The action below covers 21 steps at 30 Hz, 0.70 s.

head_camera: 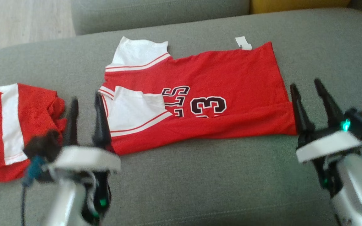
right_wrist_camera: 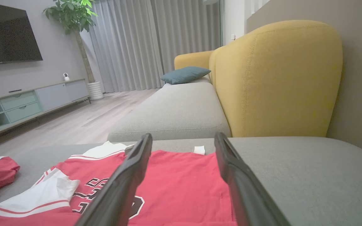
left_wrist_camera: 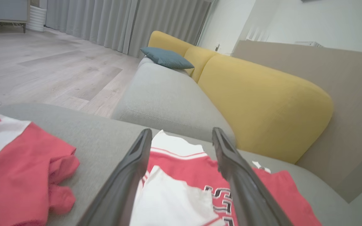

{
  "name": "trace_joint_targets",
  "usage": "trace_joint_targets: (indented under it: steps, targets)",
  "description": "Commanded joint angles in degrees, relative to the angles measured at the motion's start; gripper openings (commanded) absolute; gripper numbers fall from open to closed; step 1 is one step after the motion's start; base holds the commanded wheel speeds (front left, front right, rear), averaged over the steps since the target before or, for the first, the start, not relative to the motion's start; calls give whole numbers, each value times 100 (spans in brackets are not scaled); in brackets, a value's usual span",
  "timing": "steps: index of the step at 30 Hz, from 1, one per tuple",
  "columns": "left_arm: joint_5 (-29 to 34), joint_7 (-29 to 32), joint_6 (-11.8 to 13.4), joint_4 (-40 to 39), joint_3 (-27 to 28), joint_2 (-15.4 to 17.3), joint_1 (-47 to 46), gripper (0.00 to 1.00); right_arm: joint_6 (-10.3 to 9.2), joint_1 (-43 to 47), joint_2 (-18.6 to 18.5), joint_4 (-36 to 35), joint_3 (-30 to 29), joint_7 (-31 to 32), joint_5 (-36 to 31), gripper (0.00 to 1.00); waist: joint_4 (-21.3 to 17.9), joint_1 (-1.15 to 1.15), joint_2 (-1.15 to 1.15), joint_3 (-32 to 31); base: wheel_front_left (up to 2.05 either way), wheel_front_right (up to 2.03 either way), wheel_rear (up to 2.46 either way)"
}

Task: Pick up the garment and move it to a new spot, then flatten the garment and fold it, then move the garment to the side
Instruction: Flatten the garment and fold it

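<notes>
Grey cushion (head_camera: pixel 200 188); left hand (head_camera: pixel 86 99), right hand (head_camera: pixel 305 83) either side of jersey (head_camera: pixel 231 78), open-fingered, apparently empty.

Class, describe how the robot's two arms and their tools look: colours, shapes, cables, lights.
The left tool and right tool each have two long, dark, tapering fingers on a white wrist plate, above a pale silvery forearm. Green lights glow on both; blue cable sleeves sit beside each wrist.

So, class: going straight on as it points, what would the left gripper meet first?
Probably the red jersey, at its white sleeve just beyond the left gripper; if riding higher, the grey seat cushion behind.
</notes>
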Motion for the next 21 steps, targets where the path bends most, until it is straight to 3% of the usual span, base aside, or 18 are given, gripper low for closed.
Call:
trace_joint_targets:
  steps: [1, 6, 10, 16, 21]
  targets:
    - [155, -28, -47, -175, 283, 1, -76, 100, 20, -28, 45, -296, -69, -61, -143, 100, 25, 0, 0, -82, 0, 0, 0]
    - [791, -28, -278, 7, 532, -334, 558, 100, 20, 727, 590, -725, -589, -62, -684, 100, 47, 0, 0, -201, 0, 0, 0]
    - [1069, -29, -401, 294, 674, -431, 727, 100, 20, 984, 816, -883, -714, -62, -872, 100, 6, 0, 0, -176, 0, 0, 0]
    - [1385, -29, -481, 1221, 662, -461, 435, 100, 20, 927, 830, -1003, -778, -62, -954, 100, -124, 0, 0, 34, 0, 0, 0]
    - [1607, 162, -317, 2556, 609, -352, -114, 100, 20, 834, 797, -1030, -836, -62, -970, 100, -230, 0, 0, 244, 0, 0, 0]
